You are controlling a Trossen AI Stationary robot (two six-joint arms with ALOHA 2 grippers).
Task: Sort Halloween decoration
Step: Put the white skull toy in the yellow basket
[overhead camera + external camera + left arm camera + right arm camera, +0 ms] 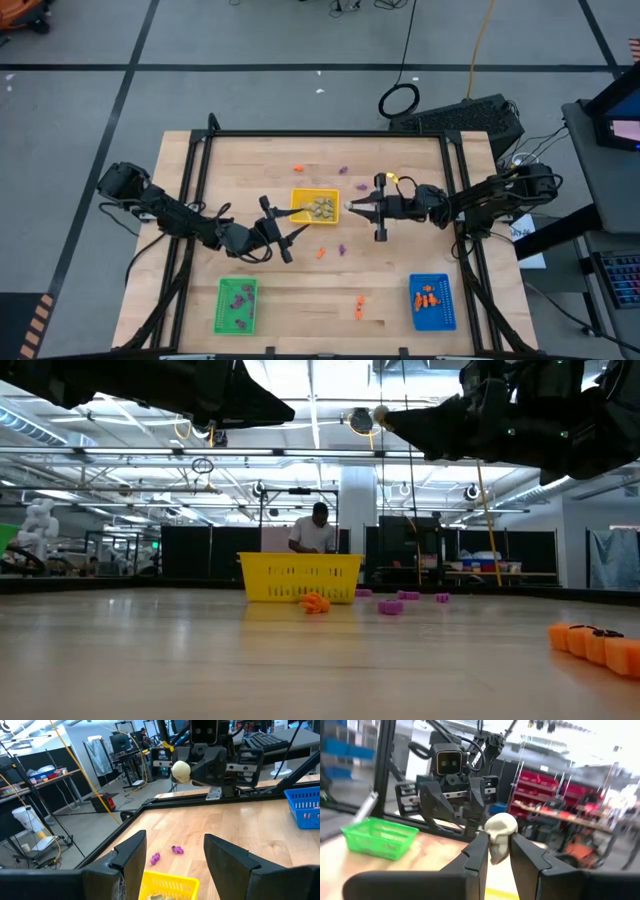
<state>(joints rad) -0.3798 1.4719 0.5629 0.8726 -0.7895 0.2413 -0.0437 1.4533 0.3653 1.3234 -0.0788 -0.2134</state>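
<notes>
A pale beige skull-shaped trinket (499, 827) sits in my shut right gripper (350, 208), raised just right of the yellow tray (300, 195), which holds several beige trinkets (320, 208). My left gripper (293, 233) hovers open off the tray's near-left corner, and its fingers (131, 857) frame the tray's rim (167, 882). Loose orange trinkets (321, 252) and purple trinkets (341, 248) lie on the table. The green tray (222, 318) holds purple ones and the blue tray (447, 318) orange ones. My right gripper pinches the beige skull trinket between its two fingers (479, 851), by its lower part (498, 851); the rounded top (501, 822) stands beyond the fingertips. The fingers lie about level, pointing toward the table's left. The trinket is lifted clear of table and tray.
More loose trinkets lie near the far edge, orange (297, 166) and purple (343, 170), and an orange pair (358, 308) lies near the near edge. A black frame (320, 134) rings the table. A person (316, 530) stands far behind the table.
</notes>
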